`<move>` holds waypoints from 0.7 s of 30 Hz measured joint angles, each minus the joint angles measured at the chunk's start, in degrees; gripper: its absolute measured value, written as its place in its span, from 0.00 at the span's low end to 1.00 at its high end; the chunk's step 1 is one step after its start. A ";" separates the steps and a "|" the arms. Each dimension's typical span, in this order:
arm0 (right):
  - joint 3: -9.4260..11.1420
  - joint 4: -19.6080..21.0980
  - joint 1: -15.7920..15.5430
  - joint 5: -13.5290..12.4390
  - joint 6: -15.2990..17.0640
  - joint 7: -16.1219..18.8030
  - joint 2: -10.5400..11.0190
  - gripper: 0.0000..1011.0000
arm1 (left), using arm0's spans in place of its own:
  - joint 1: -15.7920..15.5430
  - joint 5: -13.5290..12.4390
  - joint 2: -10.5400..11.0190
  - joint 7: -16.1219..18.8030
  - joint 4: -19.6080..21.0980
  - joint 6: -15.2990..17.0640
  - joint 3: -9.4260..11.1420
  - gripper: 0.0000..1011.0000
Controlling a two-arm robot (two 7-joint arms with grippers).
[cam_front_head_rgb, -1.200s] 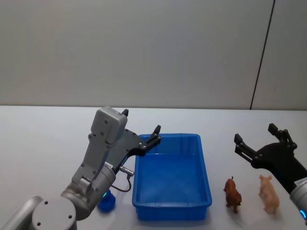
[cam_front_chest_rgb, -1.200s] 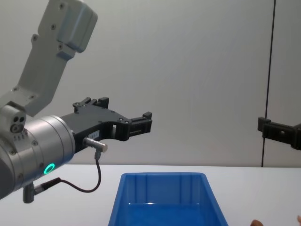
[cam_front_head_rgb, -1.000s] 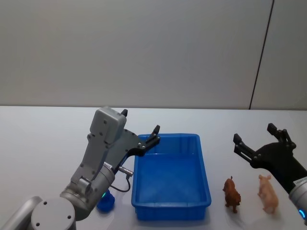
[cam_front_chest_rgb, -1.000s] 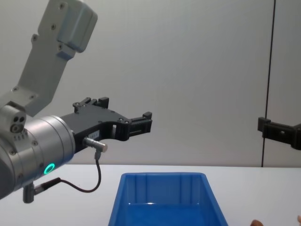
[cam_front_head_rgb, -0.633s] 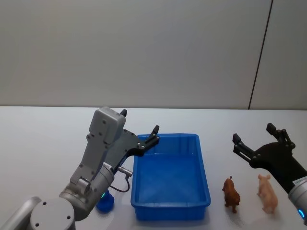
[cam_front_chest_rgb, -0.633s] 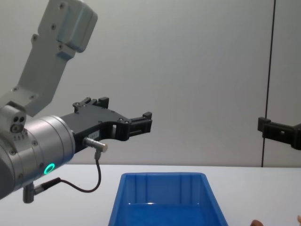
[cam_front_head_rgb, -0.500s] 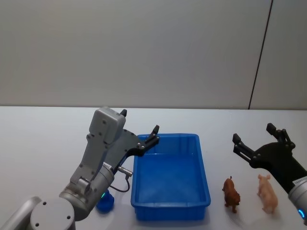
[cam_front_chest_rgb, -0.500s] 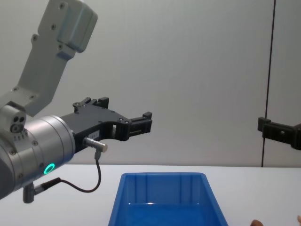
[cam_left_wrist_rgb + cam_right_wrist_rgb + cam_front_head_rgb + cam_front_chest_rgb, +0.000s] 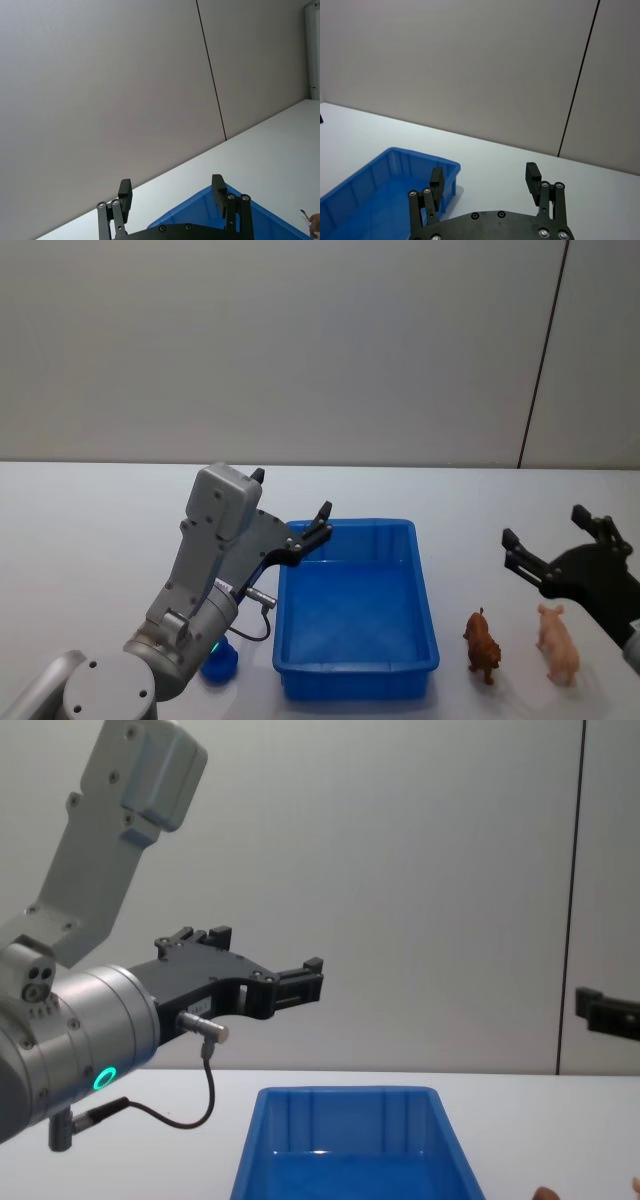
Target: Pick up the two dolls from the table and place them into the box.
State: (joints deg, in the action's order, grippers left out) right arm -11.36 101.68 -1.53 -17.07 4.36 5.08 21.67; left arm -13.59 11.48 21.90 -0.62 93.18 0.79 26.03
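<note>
Head view: found the box [image 9: 358, 672] sitting near the front edge of the table [image 9: 90, 530], about mid-width, with nothing inside. Saw the brown doll [image 9: 484, 644] standing near the box's right wall, apart from it. Saw the pink doll [image 9: 558, 642] beside it toward the right edge, both upright and close to the front edge. Judged neither picked yet, the task barely begun.

Found the right gripper [image 9: 545, 527] hanging above and behind the two dolls, jaws spread wide and holding nothing. Read that pose as staging for a descent: wide enough to straddle a small toy, set on the dolls' side, clear of the box wall. Could not tell the doll meant first.

Noted the left gripper [image 9: 292, 494] raised above the box's back-left corner, jaws likewise apart and empty, well away from both dolls. Took it for parked, perhaps kept high to leave the box mouth free for a drop. Spotted a small blue object [image 9: 220, 662] on the table beneath that arm, left of the box; could not make out its kind.

Against half a second earlier: placed the right gripper farther toward the right edge and slightly lower in the head view. Found its finger likewise nearer the right side in the chest view. Saw no change in the left gripper, the box or either doll.
</note>
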 joint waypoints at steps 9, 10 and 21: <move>1.56 0.99 -2.38 -0.39 2.82 0.20 2.82 0.99 | 0.00 0.00 -0.01 0.00 0.00 0.00 0.00 0.99; 1.68 1.07 -2.60 -0.42 3.04 0.21 3.04 0.99 | 0.00 0.00 0.00 0.00 0.00 0.00 0.00 0.99; 2.65 0.51 -4.39 -0.58 8.09 0.18 4.94 0.99 | 0.00 0.00 0.00 0.00 0.00 0.00 0.00 0.99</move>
State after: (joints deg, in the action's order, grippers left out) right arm -8.71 102.19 -5.92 -17.65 12.45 5.26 26.61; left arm -13.59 11.48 21.90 -0.62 93.18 0.79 26.02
